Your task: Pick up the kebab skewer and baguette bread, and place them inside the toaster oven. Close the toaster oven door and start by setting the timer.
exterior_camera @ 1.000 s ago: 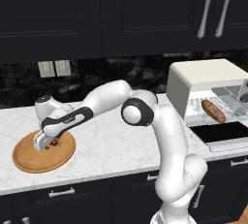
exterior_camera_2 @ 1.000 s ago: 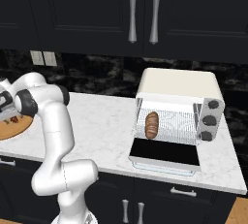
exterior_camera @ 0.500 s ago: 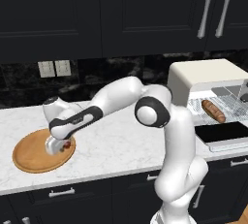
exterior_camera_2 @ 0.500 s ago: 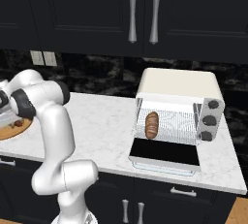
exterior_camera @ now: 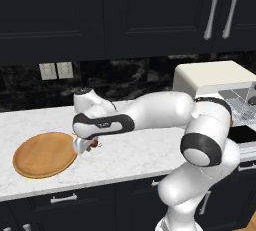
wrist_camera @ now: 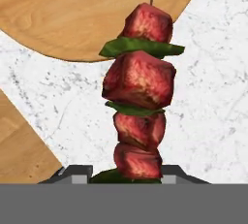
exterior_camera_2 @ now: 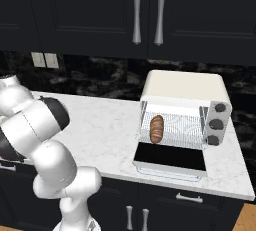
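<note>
My gripper [exterior_camera: 84,145] hangs just past the right rim of the wooden plate [exterior_camera: 42,154], shut on the kebab skewer [exterior_camera: 93,143]. In the hand view the kebab skewer [wrist_camera: 140,97], red meat chunks with green slices, rises from between the fingertips [wrist_camera: 77,172] over the white marble, with the plate [wrist_camera: 72,14] beyond it. The baguette bread [exterior_camera_2: 156,128] lies on the wire rack inside the cream toaster oven [exterior_camera_2: 184,91]. The toaster oven door [exterior_camera_2: 171,157] is folded down flat, open. The toaster oven [exterior_camera: 215,77] also stands at the right behind my arm.
Three dark knobs [exterior_camera_2: 216,123] run down the oven's right front. Dark upper cabinets [exterior_camera: 125,15] hang above the counter, and wall outlets [exterior_camera: 56,70] sit on the black backsplash. The marble counter [exterior_camera_2: 100,125] stretches between plate and oven.
The jaws closed on the skewer on the plate. The gripper then lifted it and carried it right, off the plate's rim.
</note>
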You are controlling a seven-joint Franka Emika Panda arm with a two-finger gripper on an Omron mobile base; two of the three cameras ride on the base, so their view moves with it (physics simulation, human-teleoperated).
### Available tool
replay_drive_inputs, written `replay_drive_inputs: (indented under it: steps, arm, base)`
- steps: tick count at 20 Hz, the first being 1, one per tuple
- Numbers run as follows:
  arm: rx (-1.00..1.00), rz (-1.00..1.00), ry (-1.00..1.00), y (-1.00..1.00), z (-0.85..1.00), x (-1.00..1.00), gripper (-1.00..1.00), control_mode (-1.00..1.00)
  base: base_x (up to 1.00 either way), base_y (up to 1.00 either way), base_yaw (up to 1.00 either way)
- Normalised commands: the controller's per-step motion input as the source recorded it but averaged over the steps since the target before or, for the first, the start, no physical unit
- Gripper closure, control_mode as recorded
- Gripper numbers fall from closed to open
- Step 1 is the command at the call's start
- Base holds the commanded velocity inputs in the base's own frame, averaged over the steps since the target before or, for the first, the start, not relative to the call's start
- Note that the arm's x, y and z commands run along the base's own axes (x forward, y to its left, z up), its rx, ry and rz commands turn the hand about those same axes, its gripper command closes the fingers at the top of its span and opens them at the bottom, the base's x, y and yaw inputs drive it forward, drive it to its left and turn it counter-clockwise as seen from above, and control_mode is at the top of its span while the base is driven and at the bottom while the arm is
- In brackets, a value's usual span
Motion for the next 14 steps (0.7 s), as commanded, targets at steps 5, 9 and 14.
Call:
replay_drive_inputs:
  steps: [5, 9, 14]
  arm:
    - [0.1, -0.06, 0.03, -1.0, 0.84, 0.0, 1.0, -1.0]
    - [0.05, -0.11, 0.06, -1.0, 0.56, 0.0, 1.0, -1.0]
    - [0.05, -0.15, 0.1, -1.0, 0.51, 0.0, 1.0, -1.0]
  base:
    - [0.0, 0.0, 0.0]
    - [0.0, 0.0, 0.0]
    - [0.0, 0.0, 0.0]
